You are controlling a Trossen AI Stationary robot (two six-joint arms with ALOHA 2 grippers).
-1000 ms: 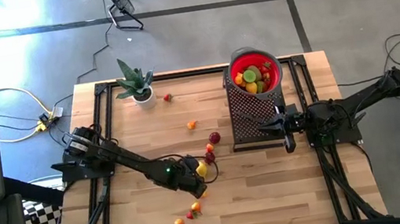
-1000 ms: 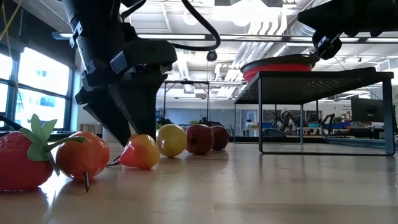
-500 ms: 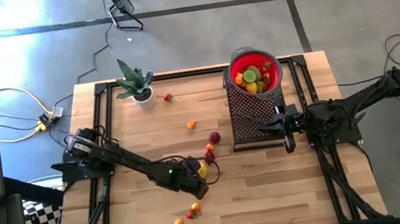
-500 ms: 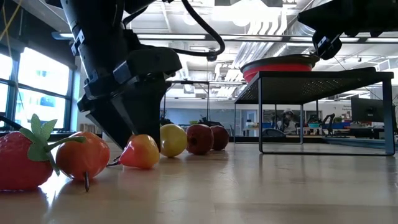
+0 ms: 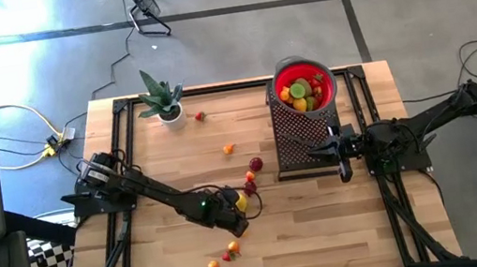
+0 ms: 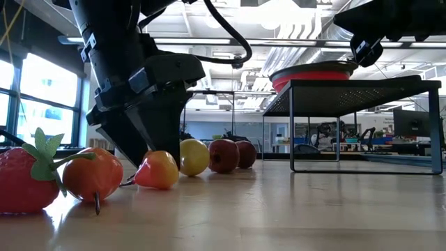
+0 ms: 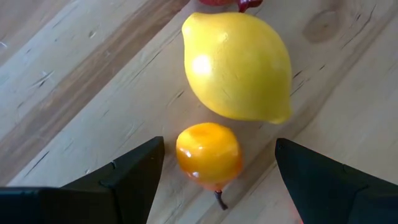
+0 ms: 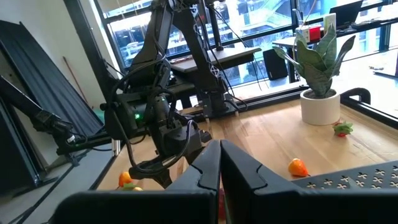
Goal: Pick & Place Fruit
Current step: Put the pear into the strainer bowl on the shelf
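Left gripper [image 7: 214, 163] is down at table level near the table's centre, jaws spread wide, straddling a small orange fruit [image 7: 208, 154]. Nothing gripped yet; you can see wood on both sides of the fruit in the left wrist view. A lemon [image 7: 236, 65] sits just beyond it, at about 1 o'clock from the orange fruit in that view, near enough to look like it touches.

Right gripper [image 5: 347, 172] waits at the table's 3 o'clock side beside the black mesh stand [image 5: 296, 139], jaws clenched, holding nothing.

Remaining fruit is scattered: a dark red one [image 5: 255, 163] at 12 o'clock from the left gripper, a small cluster [image 5: 225, 263] toward the table's 6 o'clock edge, two strays nearer the potted plant [image 5: 162, 97]. The red bowl [image 5: 304, 86], on top of the stand, already holds many pieces.

Risks as you close:
- The orange fruit is round and glossy; an off-centre squeeze could squirt it forward into the lemon and roll both away.
- A fingertip may clip the lemon and drag it.
- Its stem points toward the gripper and could catch a finger.
- The bowl sits raised; a low carry could strike the stand.
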